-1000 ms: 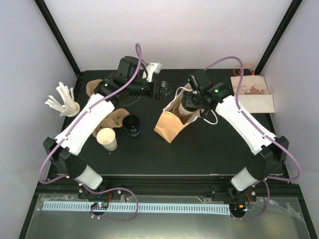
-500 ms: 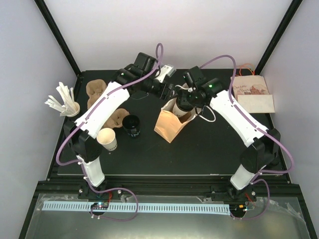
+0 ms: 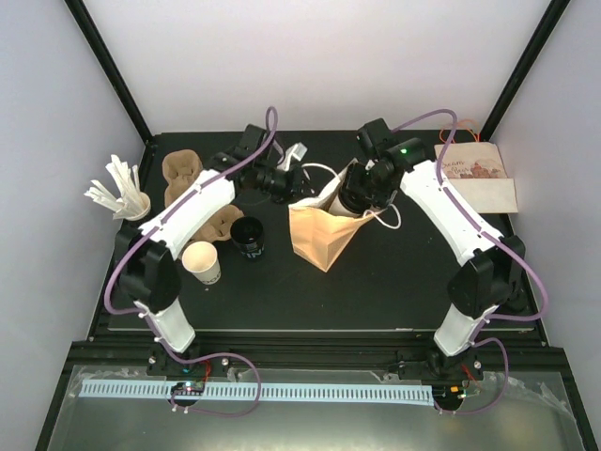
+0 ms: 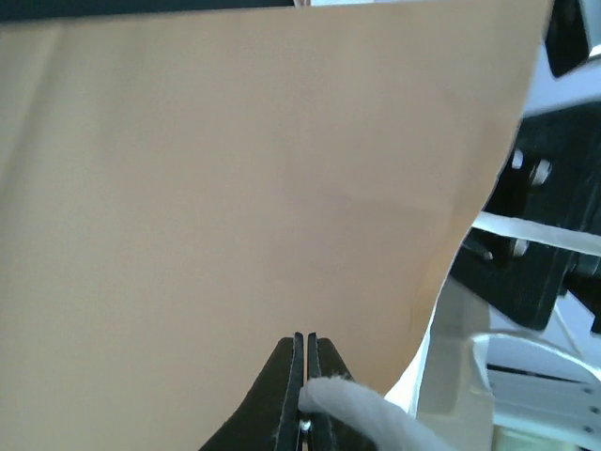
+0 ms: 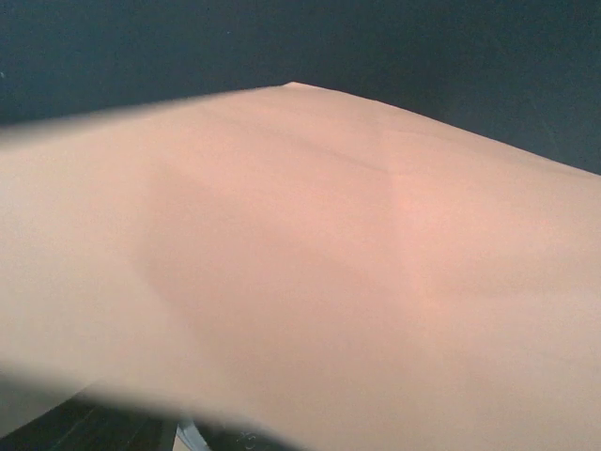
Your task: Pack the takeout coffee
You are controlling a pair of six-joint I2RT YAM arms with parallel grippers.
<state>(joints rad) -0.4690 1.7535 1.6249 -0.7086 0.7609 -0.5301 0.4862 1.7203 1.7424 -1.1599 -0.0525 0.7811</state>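
A brown paper bag point(image 3: 319, 233) lies tipped in the middle of the black table, its mouth toward the back. My left gripper point(image 3: 293, 184) is at the mouth's left edge. In the left wrist view its jaws point(image 4: 307, 349) are shut on the bag's white cord handle point(image 4: 352, 399), with the bag wall point(image 4: 235, 188) filling the view. My right gripper point(image 3: 362, 188) is at the bag's mouth, closed round a white cup point(image 3: 350, 203) that pokes into the opening. The right wrist view shows only bag paper point(image 5: 310, 254); its fingers are hidden.
A black cup point(image 3: 248, 237) and a white cup point(image 3: 202, 263) stand left of the bag. Cardboard cup carriers point(image 3: 181, 174) and a holder of white stirrers point(image 3: 120, 193) are at the far left. A flat printed bag point(image 3: 477, 178) lies at the back right.
My left arm swung right to the bag's mouth and its jaws shut on the white handle. The bag's left edge was drawn up. The right gripper stayed at the mouth.
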